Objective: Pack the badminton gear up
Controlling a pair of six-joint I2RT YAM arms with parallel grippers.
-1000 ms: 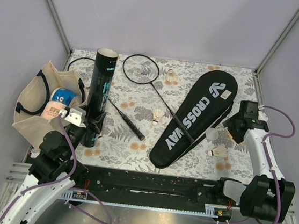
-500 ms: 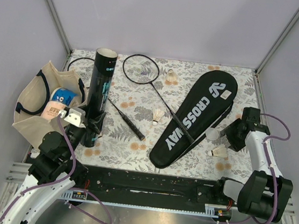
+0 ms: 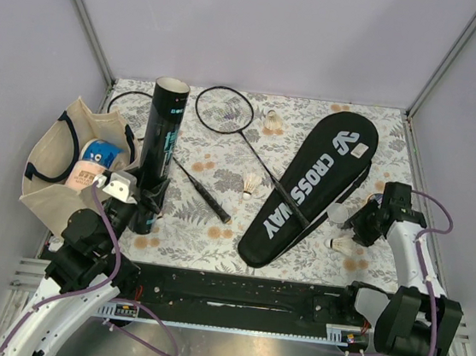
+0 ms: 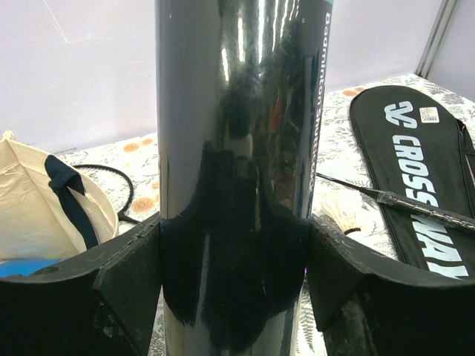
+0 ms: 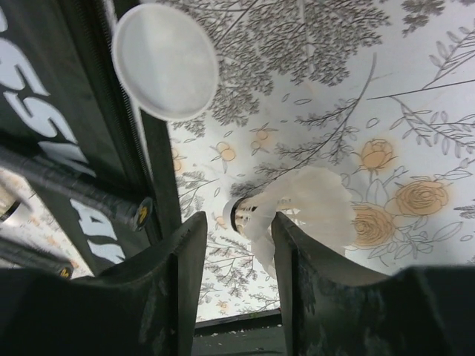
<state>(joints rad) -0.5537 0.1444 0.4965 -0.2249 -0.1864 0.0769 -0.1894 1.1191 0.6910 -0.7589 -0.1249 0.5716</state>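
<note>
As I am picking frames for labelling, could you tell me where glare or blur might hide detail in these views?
Left wrist: bright reflection streaks run down the glossy tube, and the left hand is dark with little detail. Right wrist: the right hand is soft-focus in the foreground, and the feathers of the shuttlecock look nearly washed out. Top external: even light, soft shadows.

Left arm (image 3: 47, 307): white links, black joints, lower left of the top view.
Right arm (image 3: 412, 249): white link, black joints, lower right.
Cables (image 3: 115, 241): thin, purple, looping along both arms.
Fingers (image 4: 122, 289): broad, matte black.
</note>
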